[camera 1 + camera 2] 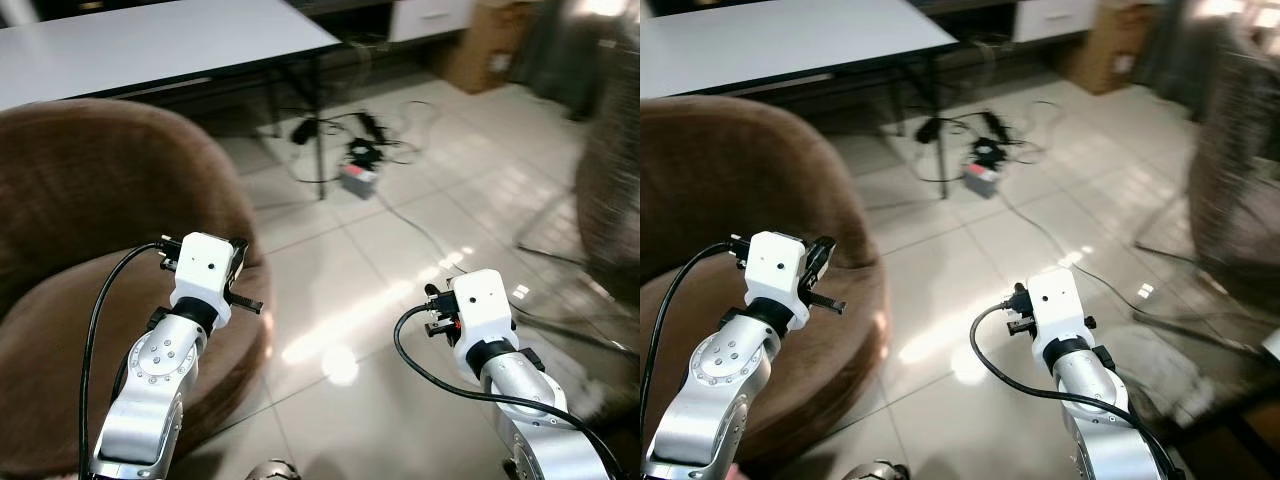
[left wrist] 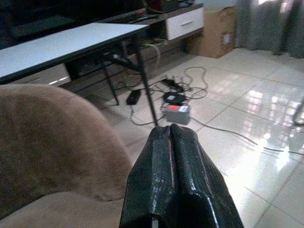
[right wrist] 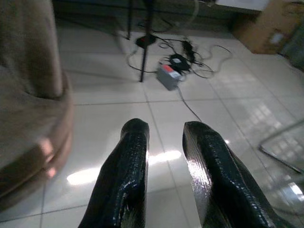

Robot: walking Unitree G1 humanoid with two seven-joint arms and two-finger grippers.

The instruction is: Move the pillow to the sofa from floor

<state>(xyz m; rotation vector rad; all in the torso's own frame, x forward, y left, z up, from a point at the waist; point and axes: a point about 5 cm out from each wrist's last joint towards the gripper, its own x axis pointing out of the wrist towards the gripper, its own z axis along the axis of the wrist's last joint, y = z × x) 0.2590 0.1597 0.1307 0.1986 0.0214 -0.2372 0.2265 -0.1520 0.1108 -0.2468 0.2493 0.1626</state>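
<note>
you are looking at a round brown plush sofa (image 1: 90, 200) on your left. left gripper (image 2: 171, 133) is hanging over its edge with fingers pressed together; right gripper (image 3: 164, 130) is hovering over open glossy white tile floor (image 1: 350, 290), fingers apart. ahead, a grey-and-red power box (image 3: 167, 76) with tangled black cables (image 1: 340, 130) is lying beside the black table leg. no writing is reading clearly.

The sofa (image 1: 90, 200) is plain brown plush. The table (image 1: 150, 45) has a pale grey-white top on black legs. Glossy off-white tiles cover the floor (image 1: 400, 260), crossed by black cables (image 1: 400, 150). A cardboard box (image 2: 216, 31) is tan.
</note>
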